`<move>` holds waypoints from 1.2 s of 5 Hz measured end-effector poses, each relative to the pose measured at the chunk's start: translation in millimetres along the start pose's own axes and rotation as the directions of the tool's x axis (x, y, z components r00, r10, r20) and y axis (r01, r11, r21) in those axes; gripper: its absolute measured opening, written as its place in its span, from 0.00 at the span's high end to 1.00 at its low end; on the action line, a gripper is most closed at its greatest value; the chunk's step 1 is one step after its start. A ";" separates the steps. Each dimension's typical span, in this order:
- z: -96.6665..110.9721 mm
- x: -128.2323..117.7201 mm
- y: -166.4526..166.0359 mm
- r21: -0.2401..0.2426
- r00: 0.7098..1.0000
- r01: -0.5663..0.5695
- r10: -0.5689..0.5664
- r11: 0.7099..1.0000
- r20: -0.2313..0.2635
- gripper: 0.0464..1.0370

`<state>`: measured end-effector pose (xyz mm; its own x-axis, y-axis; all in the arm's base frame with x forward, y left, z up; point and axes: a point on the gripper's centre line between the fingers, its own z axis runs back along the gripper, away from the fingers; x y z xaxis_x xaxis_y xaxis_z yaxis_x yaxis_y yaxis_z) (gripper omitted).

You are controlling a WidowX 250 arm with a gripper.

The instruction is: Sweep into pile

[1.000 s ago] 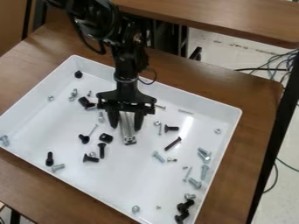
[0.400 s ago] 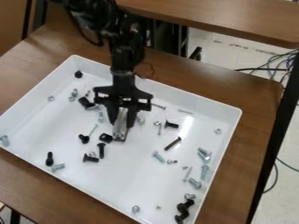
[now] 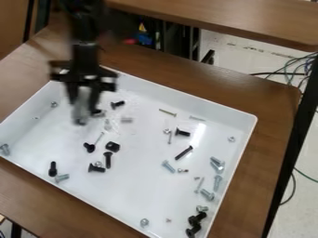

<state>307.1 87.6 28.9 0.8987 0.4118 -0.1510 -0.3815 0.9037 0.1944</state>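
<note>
The gripper hangs over the tray's upper left part, somewhat blurred, shut on a silver metal piece that points down between its fingers. Just right of it lie a black screw and a silver bolt. Black hardware partly shows right behind the metal piece. Further down are a black square part and black screws. Silver bolts and a cluster of black screws lie scattered toward the right side and bottom corner. The arm hides the tray's upper left corner.
The white tray has raised walls all round and stands on a brown wooden table. Another wooden surface lies behind it. Cables run over the floor at the right.
The gripper moved left with the silver metal piece, first slightly, then much further. A black screw and a silver bolt now show where the gripper was nearby.
</note>
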 end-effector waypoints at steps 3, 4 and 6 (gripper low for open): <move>-43.0 -34.8 39.8 -0.033 0.953 -0.267 0.259 0.963 -0.155 0.69; -58.6 -34.2 38.4 -0.028 0.948 -0.263 0.252 0.964 -0.196 0.69; -78.4 -2.3 53.7 -0.054 0.941 -0.302 0.289 0.952 -0.176 0.69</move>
<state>267.5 144.3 -36.2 0.6978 0.6690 -0.2561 -0.6462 0.7421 0.1778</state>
